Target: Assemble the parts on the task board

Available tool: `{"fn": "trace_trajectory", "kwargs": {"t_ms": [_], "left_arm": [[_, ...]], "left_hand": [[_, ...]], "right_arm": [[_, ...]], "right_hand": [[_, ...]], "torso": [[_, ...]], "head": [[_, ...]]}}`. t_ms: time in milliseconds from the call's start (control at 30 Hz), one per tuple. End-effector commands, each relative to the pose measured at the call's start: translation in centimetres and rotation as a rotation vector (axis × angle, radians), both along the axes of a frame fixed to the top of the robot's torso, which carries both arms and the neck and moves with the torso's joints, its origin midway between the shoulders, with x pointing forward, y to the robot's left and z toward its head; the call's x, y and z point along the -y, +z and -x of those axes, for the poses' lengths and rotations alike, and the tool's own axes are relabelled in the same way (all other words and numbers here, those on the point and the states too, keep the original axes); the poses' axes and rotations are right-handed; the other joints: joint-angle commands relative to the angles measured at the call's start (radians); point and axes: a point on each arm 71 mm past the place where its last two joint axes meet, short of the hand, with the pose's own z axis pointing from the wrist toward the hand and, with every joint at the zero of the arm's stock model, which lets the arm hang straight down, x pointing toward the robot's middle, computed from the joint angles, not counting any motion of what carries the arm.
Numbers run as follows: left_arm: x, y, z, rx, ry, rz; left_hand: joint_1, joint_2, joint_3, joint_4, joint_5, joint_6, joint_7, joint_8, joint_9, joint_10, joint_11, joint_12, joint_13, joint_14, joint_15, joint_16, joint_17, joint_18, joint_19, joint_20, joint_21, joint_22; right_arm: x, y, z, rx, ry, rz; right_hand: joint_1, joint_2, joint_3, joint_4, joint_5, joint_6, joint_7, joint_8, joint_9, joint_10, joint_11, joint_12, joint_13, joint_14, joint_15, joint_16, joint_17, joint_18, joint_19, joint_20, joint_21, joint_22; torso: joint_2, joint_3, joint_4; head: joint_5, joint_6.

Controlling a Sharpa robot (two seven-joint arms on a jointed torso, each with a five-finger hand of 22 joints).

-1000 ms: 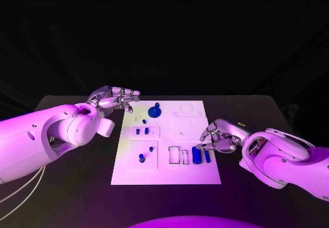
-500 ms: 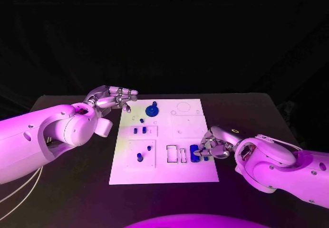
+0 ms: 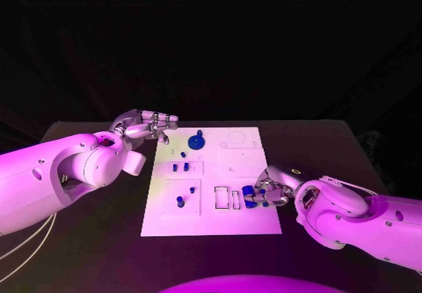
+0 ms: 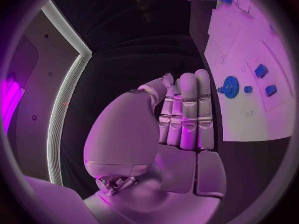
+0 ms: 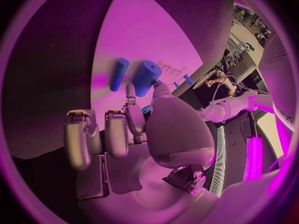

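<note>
The left hand (image 3: 145, 127) hovers at the far left corner of the board (image 3: 211, 226), released, fingers straight and together, grasping nothing. A blue gear (image 3: 195, 143) sits just right of it. At the board's near right, the right hand (image 3: 271, 189) touches a thick cylinder (image 3: 250, 196); whether it grasps it, I cannot tell

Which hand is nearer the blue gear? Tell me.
Left. The left hand hovers just off the board's far left corner, close beside the blue gear; the right hand is at the board's near right edge, by the cylinders.
</note>
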Motion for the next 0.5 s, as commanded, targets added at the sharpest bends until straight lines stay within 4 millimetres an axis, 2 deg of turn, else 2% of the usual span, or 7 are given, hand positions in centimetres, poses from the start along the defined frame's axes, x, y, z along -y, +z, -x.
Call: {"fn": "trace_trajectory", "kwargs": {"t_ms": [33, 300, 500], "left_arm": [[0.3, 0.1, 0.1, 0.002, -0.017, 0.012], [0.3, 0.1, 0.1, 0.0, -0.02, 0.012], [0.2, 0.1, 0.1, 0.0, -0.02, 0.012]], "left_hand": [[0.0, 0.009, -0.006, -0.002, 0.003, 0.001, 0.001, -0.004, -0.002, -0.008, 0.0, 0.003, 0.001, -0.006, 0.002, 0.001, -0.002, 0.005, 0.001, 0.004, -0.005, -0.001], [0.0, 0.01, -0.006, -0.002, 0.003, 0.001, 0.001, -0.004, -0.002, -0.008, 0.0, 0.003, 0.001, -0.006, 0.002, 0.001, -0.002, 0.005, 0.001, 0.004, -0.005, -0.001], [0.0, 0.01, -0.006, -0.002, 0.003, 0.001, 0.001, -0.004, -0.002, -0.008, 0.0, 0.003, 0.001, -0.006, 0.002, 0.001, -0.002, 0.005, 0.001, 0.004, -0.005, -0.001]], "right_arm": [[-0.1, -0.5, 0.0, -0.02, 0.007, 0.029], [-0.6, -1.5, 0.0, -0.041, 0.01, 0.045], [-1.0, -1.7, 0.0, -0.045, 0.011, 0.042]], "right_hand": [[-0.011, -0.003, -0.008, 0.0, 0.004, -0.001, -0.007, 0.005, 0.002, 0.007, -0.001, 0.004, 0.002, 0.065, -0.004, 0.006, 0.053, -0.008, 0.082, -0.006, 0.004, 0.244], [-0.011, -0.002, -0.01, -0.002, 0.004, 0.001, -0.008, 0.007, 0.006, 0.01, -0.002, 0.008, 0.009, 0.066, -0.005, 0.008, 0.057, -0.008, 0.082, -0.006, 0.007, 0.245], [0.0, 0.002, -0.009, -0.004, 0.005, 0.001, -0.009, 0.009, 0.012, 0.011, -0.003, 0.009, 0.013, 0.066, -0.005, 0.008, 0.058, -0.008, 0.082, -0.006, 0.006, 0.245]], "torso": [[0.001, -0.0004, -0.0003], [0.002, -0.0005, 0.0016], [0.002, -0.0006, 0.0006]], "head": [[0.001, 0.002], [-0.005, 0.003], [-0.005, 0.005]]}}
